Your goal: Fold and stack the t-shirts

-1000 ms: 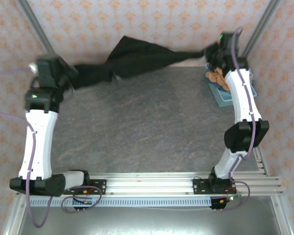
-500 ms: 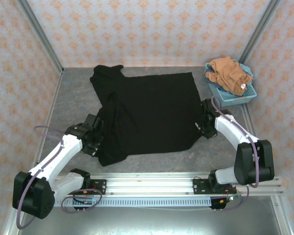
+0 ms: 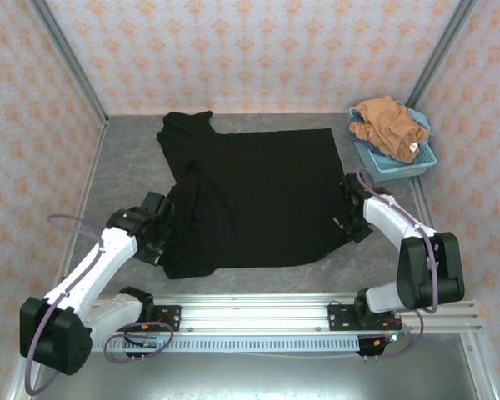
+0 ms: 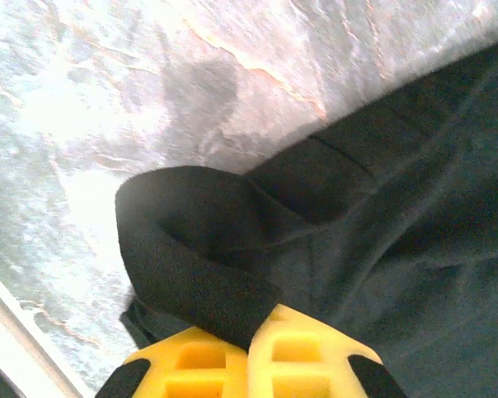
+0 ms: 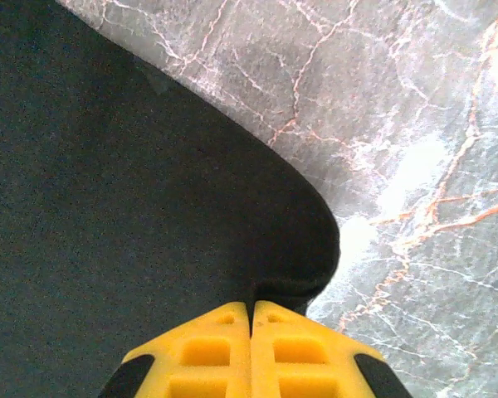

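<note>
The black t-shirt (image 3: pixel 254 196) lies spread on the grey table, plain side up, one sleeve reaching toward the back left. My left gripper (image 3: pixel 161 229) is shut on the shirt's left edge; in the left wrist view a looped fold of black cloth (image 4: pixel 191 257) is pinched between the yellow fingers (image 4: pixel 303 356). My right gripper (image 3: pixel 347 212) is shut on the shirt's right edge, and the right wrist view has a rounded black corner (image 5: pixel 299 240) clamped in its yellow fingers (image 5: pixel 207 352). The orange-brown t-shirt (image 3: pixel 389 125) sits bunched in the basket.
The light-blue plastic basket (image 3: pixel 400 160) stands at the back right corner. Patterned walls close in the table on three sides. An aluminium rail (image 3: pixel 250 312) with both arm bases runs along the near edge. Bare marbled tabletop (image 3: pixel 125 175) lies to the left of the shirt.
A second ago both grippers held the black shirt stretched high at the back. They swung it down and laid it flat on the table, and have since shifted it slightly.
</note>
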`<action>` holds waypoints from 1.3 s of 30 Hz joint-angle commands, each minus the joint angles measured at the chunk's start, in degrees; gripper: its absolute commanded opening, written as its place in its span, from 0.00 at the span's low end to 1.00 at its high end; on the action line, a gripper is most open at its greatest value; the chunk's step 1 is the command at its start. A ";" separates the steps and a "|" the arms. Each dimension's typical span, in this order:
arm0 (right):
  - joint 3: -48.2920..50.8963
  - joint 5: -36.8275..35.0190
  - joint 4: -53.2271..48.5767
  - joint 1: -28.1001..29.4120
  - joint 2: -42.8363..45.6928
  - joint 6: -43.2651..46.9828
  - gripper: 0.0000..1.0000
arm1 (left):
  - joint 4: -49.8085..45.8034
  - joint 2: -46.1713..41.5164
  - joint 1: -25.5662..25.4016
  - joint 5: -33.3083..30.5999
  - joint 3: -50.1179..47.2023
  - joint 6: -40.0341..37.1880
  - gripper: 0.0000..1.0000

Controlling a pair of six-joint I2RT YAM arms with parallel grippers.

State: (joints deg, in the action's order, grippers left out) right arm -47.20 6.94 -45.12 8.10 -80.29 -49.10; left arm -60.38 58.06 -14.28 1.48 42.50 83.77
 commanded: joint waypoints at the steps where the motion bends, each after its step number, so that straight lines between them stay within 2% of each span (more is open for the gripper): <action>1: -0.41 -2.23 -1.98 -0.06 2.04 2.12 0.00 | -4.31 -3.14 -0.39 -5.68 0.83 2.68 0.00; 3: -2.78 -2.66 -0.29 -0.01 2.53 3.84 0.00 | -0.84 -2.71 -0.43 -7.65 4.38 0.07 0.00; 5: -7.90 -3.90 1.29 -0.11 2.63 6.70 0.00 | -0.35 0.36 -0.37 -12.34 12.52 -4.31 0.00; 10: -27.58 -4.74 0.65 -0.36 -1.04 13.09 0.00 | -8.68 10.33 -0.41 -27.33 42.01 -15.34 0.00; 13: -35.55 -4.31 -0.32 -0.31 -0.58 14.42 0.00 | -12.54 10.52 -0.39 -34.28 52.31 -16.69 0.00; 16: -36.06 -3.01 -1.36 0.03 3.17 13.37 0.00 | -14.48 6.36 -0.44 -35.46 53.03 -15.00 0.00; 20: -27.46 1.97 -2.65 0.94 12.93 10.70 0.00 | -16.12 -2.47 -1.37 -30.25 45.16 -10.61 0.00; 22: -22.93 3.86 -4.02 2.78 19.12 10.86 0.00 | -16.97 -6.84 -2.79 -29.82 42.10 -9.69 0.00; 25: -17.29 4.88 -5.76 5.86 27.61 10.51 0.00 | -18.45 -10.04 -3.73 -31.45 40.82 -10.74 0.00; 28: -14.43 4.46 -4.84 6.28 29.23 9.16 0.00 | -12.06 -8.28 -3.73 -31.07 40.14 -16.41 0.00; 31: -15.88 3.42 0.38 6.13 22.56 9.41 0.00 | -5.50 0.42 -3.33 -29.31 41.52 -19.85 0.00; 33: -19.09 4.09 3.72 3.47 14.61 8.27 0.00 | -2.50 10.26 -0.36 -23.78 46.43 -22.99 0.00; 37: -33.02 6.64 9.73 -4.11 -3.11 6.49 0.00 | -1.52 34.16 7.77 -11.03 69.20 -28.84 0.00; 39: -43.24 7.33 9.81 -6.51 -10.31 7.17 0.00 | -6.43 45.73 9.96 -10.12 87.78 -32.11 0.00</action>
State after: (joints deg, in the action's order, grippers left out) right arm -80.38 14.20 -41.56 5.02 -86.17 -41.23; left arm -67.13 95.29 -7.44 -13.93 116.66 58.46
